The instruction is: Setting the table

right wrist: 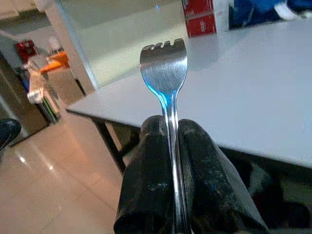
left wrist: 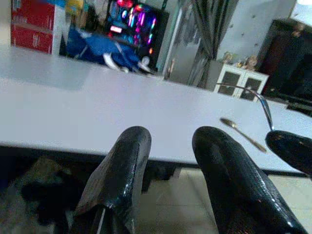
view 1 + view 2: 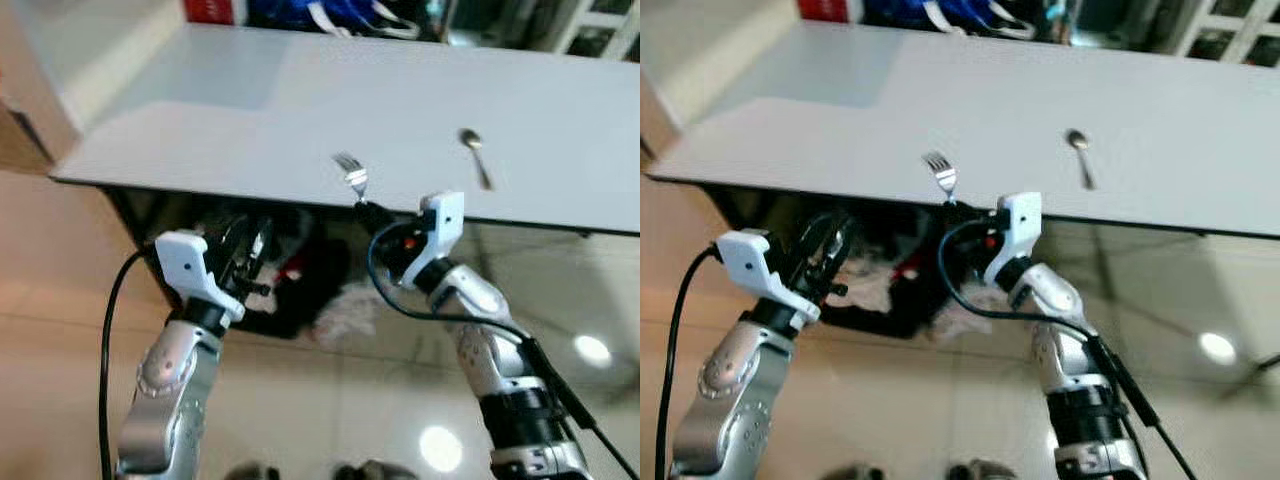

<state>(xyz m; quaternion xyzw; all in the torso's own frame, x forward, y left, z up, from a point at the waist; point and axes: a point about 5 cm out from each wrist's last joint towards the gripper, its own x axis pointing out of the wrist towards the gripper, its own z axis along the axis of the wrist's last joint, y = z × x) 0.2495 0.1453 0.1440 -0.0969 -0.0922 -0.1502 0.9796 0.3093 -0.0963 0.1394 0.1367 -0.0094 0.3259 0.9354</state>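
Observation:
My right gripper (image 3: 372, 213) is shut on a silver fork (image 3: 352, 176) and holds it at the near edge of the white table (image 3: 250, 120), tines raised over the tabletop. Seen from the right wrist, the fork (image 1: 164, 68) stands pinched between the two black fingers (image 1: 148, 185). A silver spoon (image 3: 475, 153) lies flat on the table, a little right of the fork and farther in. My left gripper (image 3: 250, 262) is in front of the table's near edge at the left, and its fingers (image 2: 119, 170) are apart with nothing between them.
Dark bags and clutter (image 3: 290, 270) sit under the table on the glossy tiled floor (image 3: 330, 400). A red box (image 3: 210, 10) and blue items (image 3: 330, 15) stand along the table's far edge. A white cabinet (image 2: 236, 78) is across the room.

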